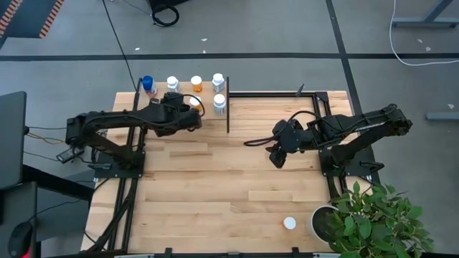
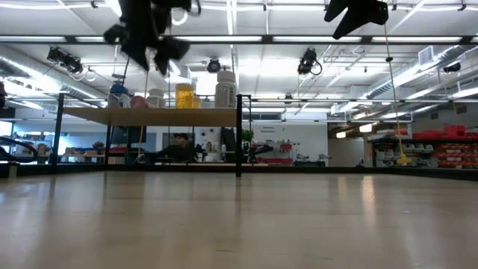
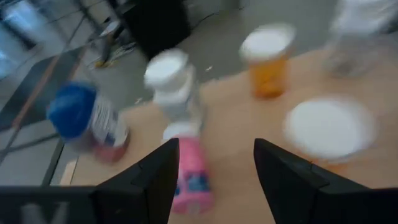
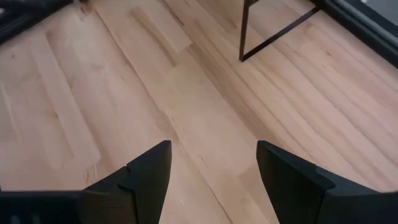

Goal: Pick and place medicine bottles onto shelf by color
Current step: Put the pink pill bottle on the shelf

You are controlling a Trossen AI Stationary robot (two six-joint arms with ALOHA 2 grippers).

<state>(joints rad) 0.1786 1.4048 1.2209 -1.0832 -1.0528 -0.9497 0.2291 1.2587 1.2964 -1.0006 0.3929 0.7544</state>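
Two dark arms reach over the plank table point(image 1: 215, 193), the biggest thing in sight. On its far left corner stands the shelf point(image 1: 183, 97), a raised light-wood board on a black frame. A potted plant point(image 1: 376, 218) sits at the table's near right corner.

Above the shelf hangs the left gripper point(image 3: 214, 171), its fingers point(image 3: 155, 180) apart with nothing between them. Well away, over the table's right half, the right gripper point(image 4: 214, 168) hovers with its fingers likewise spread and empty.

On the shelf stand the medicine bottles: a blue-capped bottle point(image 3: 84, 121) at the left end, then a white bottle point(image 3: 174, 87), an orange bottle point(image 3: 268, 62), a pink bottle point(image 3: 189, 171) nearest the left gripper, and more white-capped ones along the shelf's right edge. One white-capped bottle point(image 1: 289, 223) remains near the table's front edge, beside the plant.
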